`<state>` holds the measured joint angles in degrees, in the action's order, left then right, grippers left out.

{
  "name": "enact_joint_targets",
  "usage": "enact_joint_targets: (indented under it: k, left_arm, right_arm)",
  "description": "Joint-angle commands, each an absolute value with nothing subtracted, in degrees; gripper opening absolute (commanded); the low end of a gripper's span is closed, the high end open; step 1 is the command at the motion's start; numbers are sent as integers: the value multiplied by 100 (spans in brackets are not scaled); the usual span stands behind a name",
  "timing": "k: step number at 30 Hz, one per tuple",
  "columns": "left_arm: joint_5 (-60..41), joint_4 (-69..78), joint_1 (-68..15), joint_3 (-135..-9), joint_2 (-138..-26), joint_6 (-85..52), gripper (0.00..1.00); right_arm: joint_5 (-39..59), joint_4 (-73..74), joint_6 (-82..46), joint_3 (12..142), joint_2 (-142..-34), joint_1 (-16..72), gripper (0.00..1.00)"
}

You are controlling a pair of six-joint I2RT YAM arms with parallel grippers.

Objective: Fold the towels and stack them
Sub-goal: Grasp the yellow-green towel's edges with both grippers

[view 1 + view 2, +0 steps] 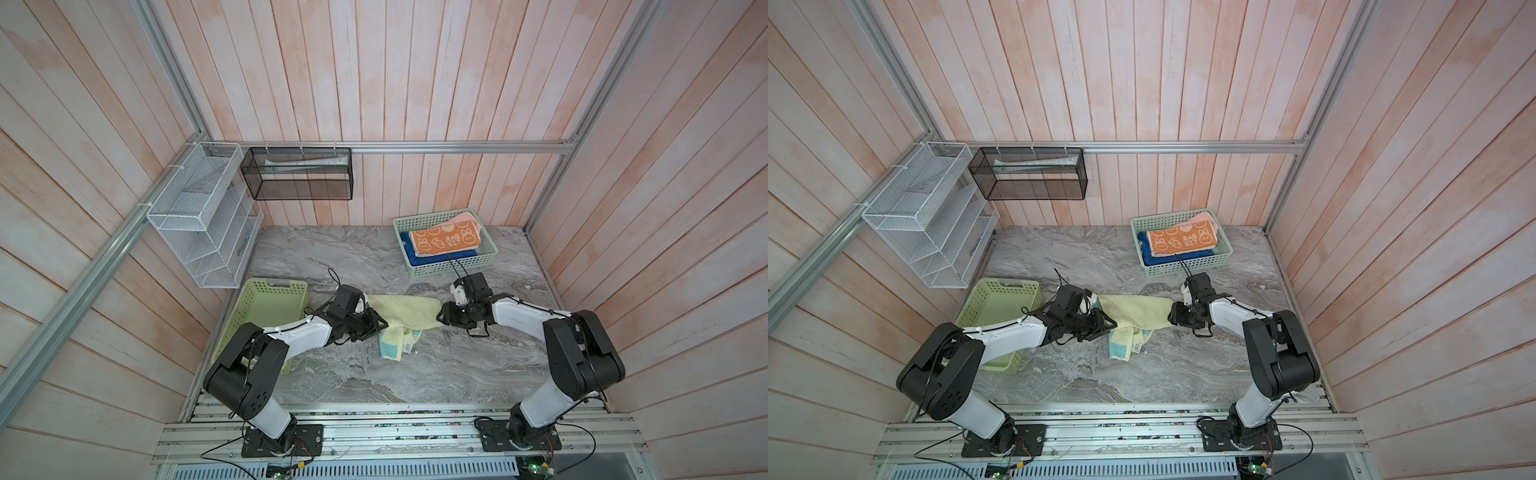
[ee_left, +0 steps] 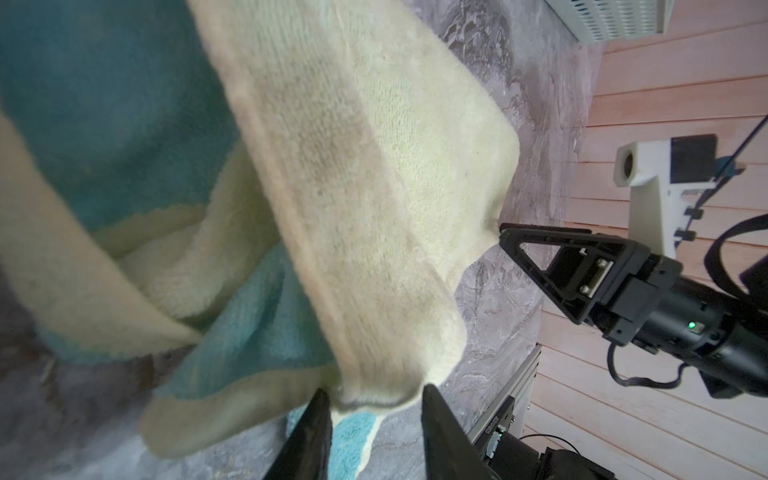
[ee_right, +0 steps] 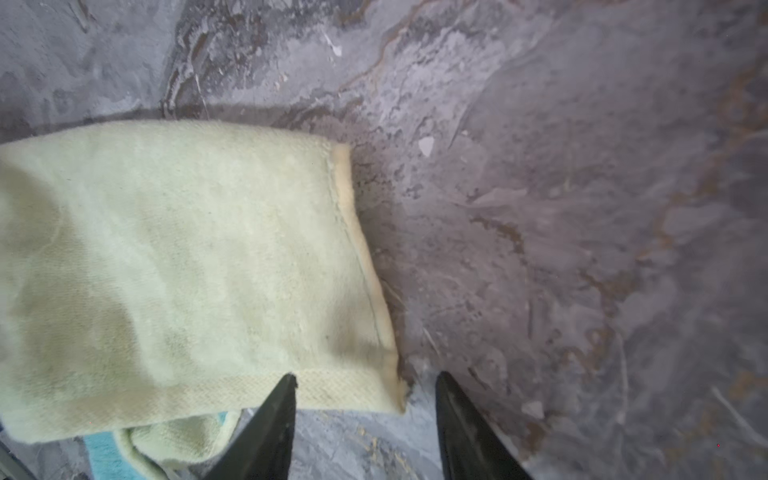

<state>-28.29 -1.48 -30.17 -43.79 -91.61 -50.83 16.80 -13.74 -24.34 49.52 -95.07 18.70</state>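
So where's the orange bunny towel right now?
In both top views the orange bunny towel lies folded atop the royal blue towel inside the pale green basket at the back of the marble table, right of centre.

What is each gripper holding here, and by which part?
Left gripper: jaws closely bracket a hem corner of the teal-and-cream towel; a firm hold cannot be told. Right gripper: jaws open at the neighbouring corner, holding nothing.

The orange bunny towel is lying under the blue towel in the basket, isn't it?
Not quite. The orange bunny towel is lying on top of the blue towel, not under it. Both are in the basket, just as you said. You can see this in both top views.
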Motion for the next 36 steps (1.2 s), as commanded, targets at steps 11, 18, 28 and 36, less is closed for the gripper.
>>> enact_joint_targets:
  k: [11, 18, 28, 36]
  left_arm:
    - [-2491, -392, -2953, -4683, -8703, -4649, 0]
    - [-1873, -1293, -2953, -5616, -7719, -3677, 0]
    - [-1379, -2111, -3166, -6982, -6378, -3006, 0]
    - [-844, -2861, -3965, -8365, -5843, -2704, 0]
  right_arm:
    - [1905, -1536, -2332, 4967, -9113, 1905, 0]
    - [1582, -2033, -2350, 5373, -7573, 1914, 0]
    - [1272, -3199, -2475, 6903, -5797, 2063, 0]
    - [418, -4792, -2061, 9235, -5696, 2900, 0]
